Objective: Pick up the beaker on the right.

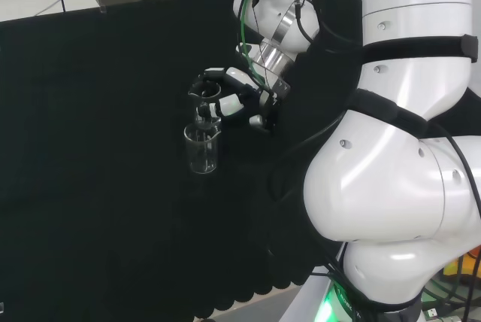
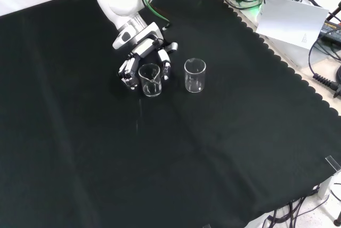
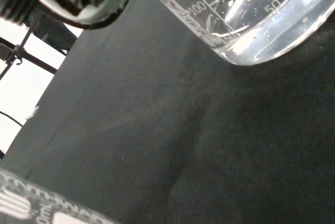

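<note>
Two clear beakers are stood on the black cloth [image 2: 224,148]; in the front view one beaker [image 2: 150,80] is wrapped by the hand [image 2: 144,60] and the other beaker [image 2: 195,75] is left free just to its right, the two near each other but apart. The hand is brought in from the top of that view with fingers [image 2: 127,73] curled round one side of the glass and more digits down the other, so the beaker is cupped from behind rather than pinched at the rim; probably done so a round wall can't slip out sideways. In the head view the held beaker is seen tucked in the hand while the free one stands nearer the camera, below it. In the wrist view a thick glass base is seen close to the cloth; whether it's been lifted off can't be told. Worth noting: going by the front view, the beaker being gripped is the left one, though the head view's layout may be what was meant.
</note>
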